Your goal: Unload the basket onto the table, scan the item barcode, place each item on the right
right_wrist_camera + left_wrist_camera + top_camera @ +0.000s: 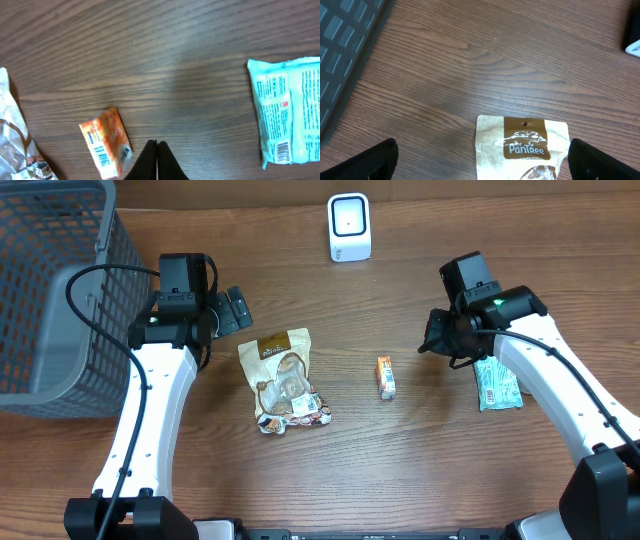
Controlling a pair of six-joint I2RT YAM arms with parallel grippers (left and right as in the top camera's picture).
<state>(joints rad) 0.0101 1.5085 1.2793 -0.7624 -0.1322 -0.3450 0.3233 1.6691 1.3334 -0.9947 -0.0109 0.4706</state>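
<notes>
Three packaged items lie on the wooden table: a brown-and-white PanTree pouch (285, 380) (525, 150), a small orange packet (386, 377) (106, 142) and a teal packet (497, 383) (287, 117). Barcodes show on the orange and teal packets in the right wrist view. The white scanner (349, 227) stands at the back centre. My left gripper (232, 310) (482, 165) hovers open behind the pouch's top edge, holding nothing. Between the orange and teal packets my right gripper (440, 340) (157, 150) is shut on nothing, just right of the orange packet.
A grey plastic basket (50, 290) fills the back left corner, close to the left arm. The teal packet lies partly under the right arm in the overhead view.
</notes>
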